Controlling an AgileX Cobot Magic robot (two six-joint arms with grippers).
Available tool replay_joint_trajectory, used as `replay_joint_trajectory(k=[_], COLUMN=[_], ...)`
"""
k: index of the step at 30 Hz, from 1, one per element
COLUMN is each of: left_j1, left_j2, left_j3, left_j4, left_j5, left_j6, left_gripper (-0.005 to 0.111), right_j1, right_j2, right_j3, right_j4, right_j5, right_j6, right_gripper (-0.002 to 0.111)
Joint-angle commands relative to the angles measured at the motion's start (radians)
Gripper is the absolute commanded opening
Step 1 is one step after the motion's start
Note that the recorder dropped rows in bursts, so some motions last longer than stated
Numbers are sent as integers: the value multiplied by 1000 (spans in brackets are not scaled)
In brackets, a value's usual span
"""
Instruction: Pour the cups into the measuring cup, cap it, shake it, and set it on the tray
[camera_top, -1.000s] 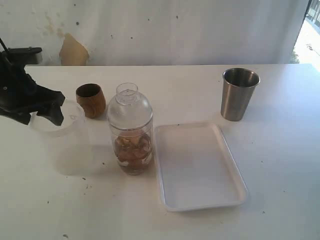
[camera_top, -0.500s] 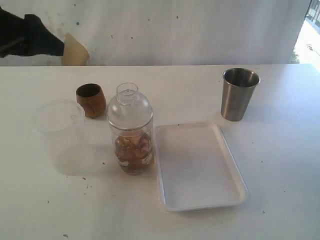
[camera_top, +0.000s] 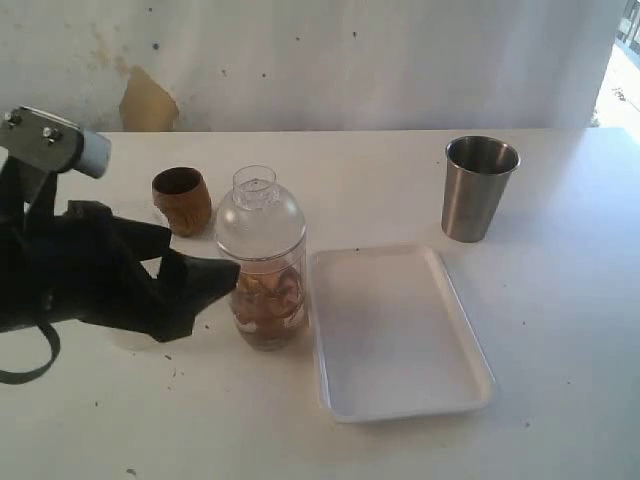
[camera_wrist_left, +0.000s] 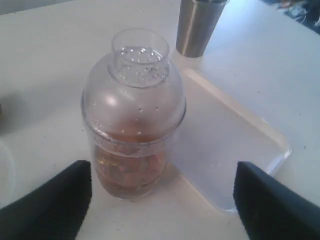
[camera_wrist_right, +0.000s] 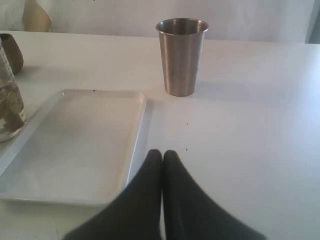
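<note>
Table (camera_top: 560, 330) carries the tray (camera_top: 400, 330) lying flat, w/ the measuring cup (camera_top: 265, 305) upright just beside its left rim, long axis vertical, brown contents inside & the cap (camera_top: 260, 215) seated on top. Left gripper (camera_top: 208, 298) is the nearer one: fingers (camera_wrist_left: 55, 205) spread wide & empty, cup straight ahead, centred on the gap, no contact seen in wrist view. Right gripper (camera_wrist_right: 162, 159) is pinched closed on nothing, across the tray, well apart from the cup.
</note>
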Motion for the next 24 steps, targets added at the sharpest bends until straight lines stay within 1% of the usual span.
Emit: replay_joint_trajectory(k=[1, 2, 6, 9, 13, 19, 24], left_j1=[-14, -14, -17, -26, -30, -30, -30], left_j2=[65, 79, 149, 187, 245, 336, 388], left_j3=[5, 5, 5, 5, 5, 5, -8], left_j4=[-29, -33, -33, -83, -119, -130, -128], left_j5=[-6, -4, 48, 56, 6, 4, -28], left_j6=[40, 36, 36, 34, 34, 34, 94], left_gripper=[101, 105, 105, 105, 105, 105, 105], right_j1=[-4, -4, -4, -4, -4, -4, -4], right_j2=[-5, -5, -5, -5, -5, -5, -5], right_j3=[7, 7, 7, 7, 7, 7, 7], right_j4=[0, 0, 0, 0, 0, 0, 0], right_j5=[-9, -9, -9, -9, -9, -9, -9], right_j6=[4, 4, 4, 4, 4, 4, 4], right_gripper=[0, 0, 0, 0, 0, 0, 0])
